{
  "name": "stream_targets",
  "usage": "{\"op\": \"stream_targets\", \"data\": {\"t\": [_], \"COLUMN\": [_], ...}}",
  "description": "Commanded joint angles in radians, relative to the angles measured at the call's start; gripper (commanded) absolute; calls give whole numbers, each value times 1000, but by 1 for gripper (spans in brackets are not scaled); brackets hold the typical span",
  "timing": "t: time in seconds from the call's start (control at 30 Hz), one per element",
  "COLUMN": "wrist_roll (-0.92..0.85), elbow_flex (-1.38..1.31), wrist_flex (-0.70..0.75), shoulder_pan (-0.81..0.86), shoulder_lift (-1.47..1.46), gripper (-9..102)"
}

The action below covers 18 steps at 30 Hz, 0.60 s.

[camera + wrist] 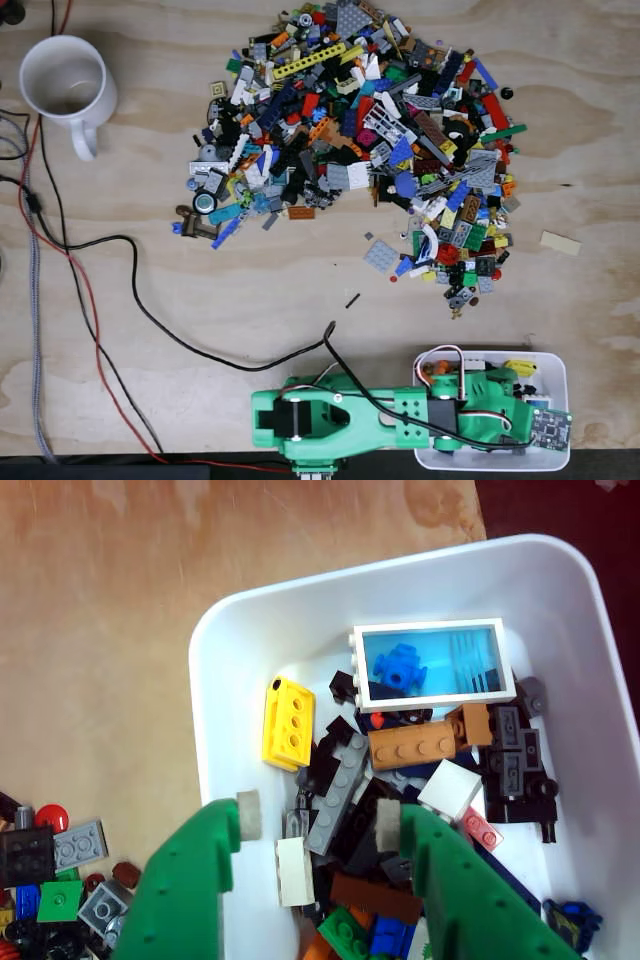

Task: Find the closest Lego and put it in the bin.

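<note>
End effector [318, 828] partly open, nothing gripped, hanging right over bin [560, 570] w/ bricks inside. In fixed view, bin [560, 372] at bottom right edge of desk [150, 330], arm [400, 420] across it. Lego pile [360, 140] farther up; nearest strays [462, 295] just above bin, so next reach prob. goes straight up-frame.

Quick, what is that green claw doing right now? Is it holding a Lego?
Gripper: open, holding nothing, poised over the bin of Lego pieces.
</note>
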Motion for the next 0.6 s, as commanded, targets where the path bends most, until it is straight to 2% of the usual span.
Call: {"op": "stream_targets", "data": {"t": [0.0,0.07,0.23,0.43,0.57], "wrist_roll": [40,48,40,55,94], "elbow_flex": [-28,-64,-114,-77,-17], "wrist_flex": [-61,-58,-41,-11,-52], "shoulder_pan": [-146,-284,-627,-945,-1137], "shoulder_lift": [72,75,55,2,-20], "gripper": [4,0,0,0,0]}}
